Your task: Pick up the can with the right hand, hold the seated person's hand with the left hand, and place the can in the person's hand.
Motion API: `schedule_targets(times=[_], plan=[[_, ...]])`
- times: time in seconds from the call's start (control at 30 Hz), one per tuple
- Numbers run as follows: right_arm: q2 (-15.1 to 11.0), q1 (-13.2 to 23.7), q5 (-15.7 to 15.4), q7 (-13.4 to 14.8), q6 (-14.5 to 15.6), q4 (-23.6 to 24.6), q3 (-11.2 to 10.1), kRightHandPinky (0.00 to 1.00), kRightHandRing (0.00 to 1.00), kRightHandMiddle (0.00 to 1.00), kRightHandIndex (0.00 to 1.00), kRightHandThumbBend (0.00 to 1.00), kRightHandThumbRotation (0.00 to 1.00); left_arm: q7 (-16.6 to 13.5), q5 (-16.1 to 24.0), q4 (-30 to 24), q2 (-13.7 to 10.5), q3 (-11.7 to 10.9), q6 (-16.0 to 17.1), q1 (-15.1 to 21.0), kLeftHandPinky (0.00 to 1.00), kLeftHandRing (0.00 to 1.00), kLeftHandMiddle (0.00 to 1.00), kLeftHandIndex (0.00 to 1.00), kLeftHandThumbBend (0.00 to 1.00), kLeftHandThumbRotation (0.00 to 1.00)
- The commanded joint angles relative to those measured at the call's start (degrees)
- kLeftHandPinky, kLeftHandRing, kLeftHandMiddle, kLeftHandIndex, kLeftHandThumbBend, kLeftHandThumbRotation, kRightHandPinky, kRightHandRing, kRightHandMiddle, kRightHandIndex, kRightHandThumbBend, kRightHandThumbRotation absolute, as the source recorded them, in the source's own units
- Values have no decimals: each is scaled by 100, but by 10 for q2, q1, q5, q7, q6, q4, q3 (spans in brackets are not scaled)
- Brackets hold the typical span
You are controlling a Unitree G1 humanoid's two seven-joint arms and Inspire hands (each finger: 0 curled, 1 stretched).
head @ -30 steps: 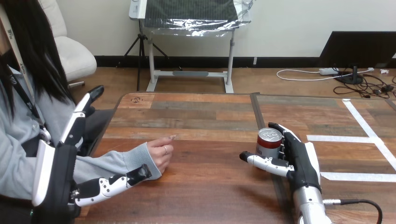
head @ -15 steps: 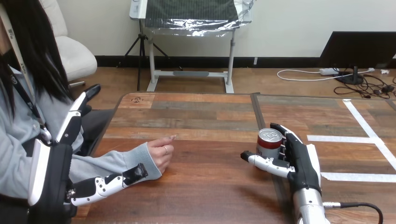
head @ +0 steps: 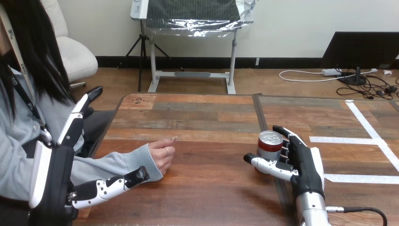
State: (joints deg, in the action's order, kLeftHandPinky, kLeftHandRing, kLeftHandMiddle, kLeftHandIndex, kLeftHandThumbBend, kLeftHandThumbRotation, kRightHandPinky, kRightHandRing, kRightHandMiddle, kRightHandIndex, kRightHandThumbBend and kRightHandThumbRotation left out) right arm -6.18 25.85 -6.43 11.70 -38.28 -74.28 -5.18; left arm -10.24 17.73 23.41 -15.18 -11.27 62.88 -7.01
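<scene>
Your right hand [head: 305,162] is still, the can [head: 270,145] between its spread thumb and fingers, unclamped; your left hand [head: 51,176] lies open beside the person's wrist [head: 140,162].

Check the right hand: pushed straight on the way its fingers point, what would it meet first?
Probably the can: it stands in the crook of the right hand, just beyond the thumb, though depth is unclear.
</scene>
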Motion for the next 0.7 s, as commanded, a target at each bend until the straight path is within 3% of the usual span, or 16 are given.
schedule_targets(times=[0.0,0.43,0.67], plan=[[11,2,8,-2,-7,-1,-8,65,70,74,79,94,0,1,-4,5,-5,8,12,11,87,93,91,90,100,47],[7,3,-10,37,-7,2,2,45,53,61,63,84,0,7,-13,7,-3,14,18,11,87,93,91,90,100,46],[7,4,-6,37,-2,3,1,40,46,55,57,79,0,8,-16,7,-3,16,19,11,87,93,92,90,100,46]])
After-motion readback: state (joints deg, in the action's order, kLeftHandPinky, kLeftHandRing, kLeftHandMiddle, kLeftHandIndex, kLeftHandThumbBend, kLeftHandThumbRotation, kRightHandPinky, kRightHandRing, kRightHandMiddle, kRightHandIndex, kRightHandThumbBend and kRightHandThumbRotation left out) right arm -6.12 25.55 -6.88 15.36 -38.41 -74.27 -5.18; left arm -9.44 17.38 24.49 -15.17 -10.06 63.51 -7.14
